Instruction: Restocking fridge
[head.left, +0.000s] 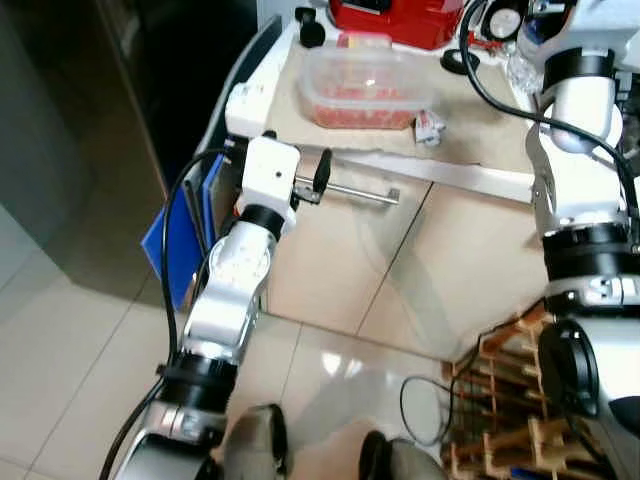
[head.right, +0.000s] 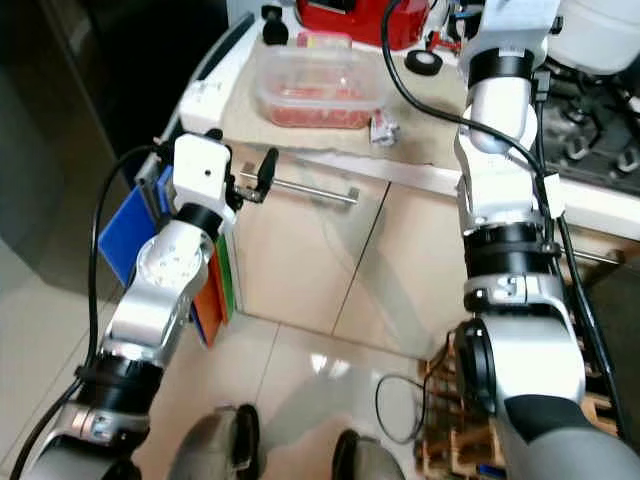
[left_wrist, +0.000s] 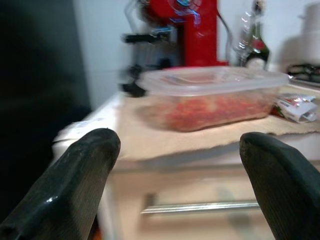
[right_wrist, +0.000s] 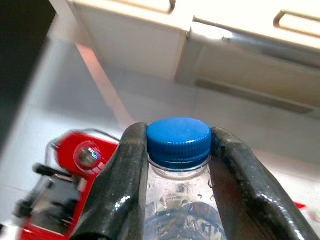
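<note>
The containers seen include a clear lidded box (head.left: 365, 88) with red food on the counter (head.left: 480, 135), and a blue-capped water bottle (right_wrist: 178, 170).
The bottle is pinched at its neck by the right gripper (right_wrist: 178, 180); the left gripper (left_wrist: 182, 165) is held spread before the counter edge.

One lidded plastic container (head.left: 365, 88) of red food sits at twelve o'clock; one red appliance (head.left: 395, 18) behind it; one small wrapper (head.left: 430, 125) at one o'clock; one blue-capped bottle (right_wrist: 178, 170).
</note>
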